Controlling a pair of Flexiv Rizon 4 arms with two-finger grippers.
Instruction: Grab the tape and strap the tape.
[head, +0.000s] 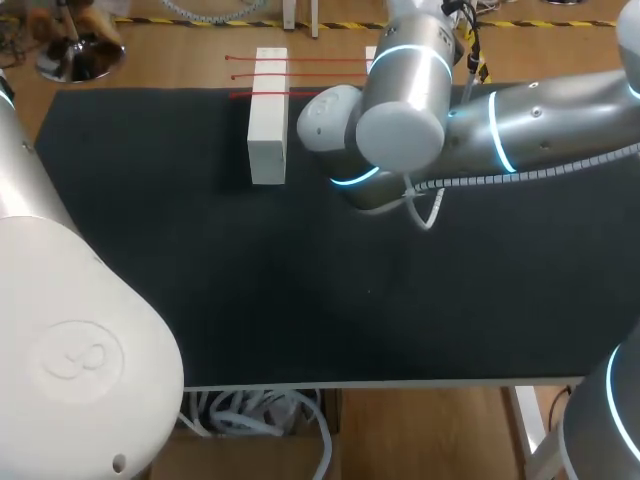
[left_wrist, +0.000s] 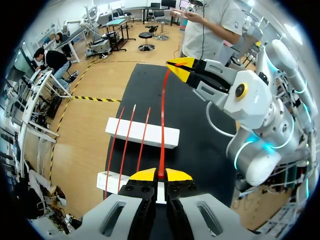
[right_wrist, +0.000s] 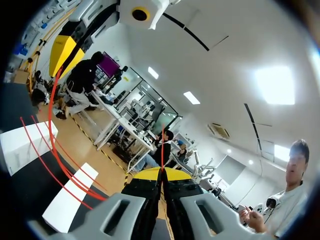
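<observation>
Black mat (head: 300, 300) covers the table.

L arm (head: 70, 340): bulky white housing fills the 8 o'clock corner of the head view; its fingers can't be seen there.

R arm (head: 540, 120): enters from 3 o'clock and reaches past mid-mat. Its wrist hangs over the mat just R of the long white block (head: 267, 120), w/ its fingers out of frame past the top edge in that view.

Long white block: approx 11 o'clock from mat centre, lying lengthwise toward the far edge. Second white block (head: 370, 55): approx 12 o'clock at the far edge, mostly hidden behind the R arm.

L gripper (left_wrist: 160, 174): yellow tips pinched together on the held tape (left_wrist: 162, 125), one on each side. R gripper (right_wrist: 161, 172): likewise clamped on the same red strand, w/ a short end poking out past its tips.

Held tape: runs from the L gripper straight ahead over the mat to the R gripper, crossing above one block and touching neither.

Spare tapes (left_wrist: 144, 135): three red strands laid across both blocks, side by side, apart from the held one.
</observation>
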